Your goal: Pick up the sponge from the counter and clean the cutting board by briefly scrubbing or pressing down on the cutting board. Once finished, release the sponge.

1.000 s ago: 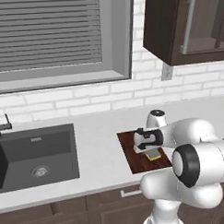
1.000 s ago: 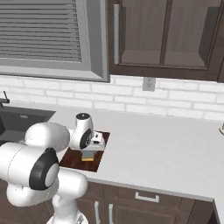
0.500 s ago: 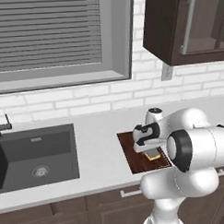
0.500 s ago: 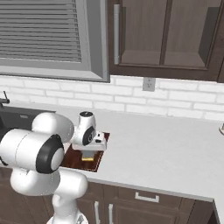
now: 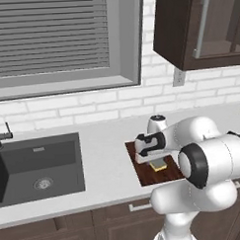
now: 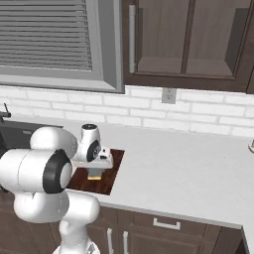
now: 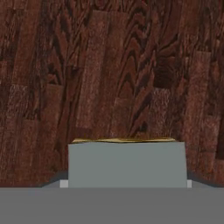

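At the left, a dark grey sink basin [image 5: 40, 167] was set into the worktop [image 5: 106, 147], with only its drain visible in it and a faucet [image 5: 1, 136] at its left rim. To its right lay the cutting board [image 5: 144, 173], dark reddish-brown with marked grain, and on it stood the sponge [image 5: 157, 165], grey-green over yellow, beneath the end effector [image 5: 154, 159]. The right base view showed the same arrangement: sponge [image 6: 95, 173] on the board [image 6: 106, 178] under the end effector [image 6: 96, 166]. In the hand view the sponge [image 7: 127, 164] sat at the bottom edge against the board's grain [image 7: 113, 70]; the fingers appeared to be closed on it, though their tips were hidden. By this evidence the pick-up was done and the pressing step was under way; releasing the sponge remained. Farther right, the worktop ran on under dark wall cabinets [image 6: 193, 39].
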Tool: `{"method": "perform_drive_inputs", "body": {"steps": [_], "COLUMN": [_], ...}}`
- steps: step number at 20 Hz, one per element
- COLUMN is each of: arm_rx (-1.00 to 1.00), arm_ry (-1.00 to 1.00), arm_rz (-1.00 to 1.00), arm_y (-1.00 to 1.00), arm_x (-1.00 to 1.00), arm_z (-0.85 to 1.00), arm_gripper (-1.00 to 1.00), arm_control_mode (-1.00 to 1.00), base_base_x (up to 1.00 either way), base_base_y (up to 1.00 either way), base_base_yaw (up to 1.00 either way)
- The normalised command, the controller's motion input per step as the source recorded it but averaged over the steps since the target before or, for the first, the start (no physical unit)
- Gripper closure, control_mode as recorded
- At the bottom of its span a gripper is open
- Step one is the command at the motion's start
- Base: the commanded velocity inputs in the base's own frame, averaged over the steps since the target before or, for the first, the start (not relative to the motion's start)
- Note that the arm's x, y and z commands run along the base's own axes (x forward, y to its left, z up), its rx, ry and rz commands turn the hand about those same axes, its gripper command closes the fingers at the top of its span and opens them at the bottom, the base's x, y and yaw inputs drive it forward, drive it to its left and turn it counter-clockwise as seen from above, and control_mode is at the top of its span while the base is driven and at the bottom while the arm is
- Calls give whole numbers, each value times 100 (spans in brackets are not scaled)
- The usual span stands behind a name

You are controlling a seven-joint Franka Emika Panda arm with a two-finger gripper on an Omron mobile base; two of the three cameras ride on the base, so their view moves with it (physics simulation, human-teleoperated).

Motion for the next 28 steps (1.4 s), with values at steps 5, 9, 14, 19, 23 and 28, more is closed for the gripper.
{"method": "perform_drive_inputs", "body": {"steps": [5,9,14,19,23,28], "arm_rx": [0,0,0,0,0,0], "arm_ry": [0,0,-1,-2,-2,0], "arm_rz": [0,0,0,0,0,0], "arm_y": [44,11,0,0,0,2], "arm_x": [1,18,47,57,54,25], "arm_z": [0,-5,-5,0,0,0], "arm_gripper": [100,100,100,100,100,100], "arm_control_mode": [-100,-100,-100,-100,-100,-100], "base_base_x": [0,0,0,0,0,0], "base_base_y": [0,0,0,0,0,0], "base_base_yaw": [0,0,0,0,0,0]}}
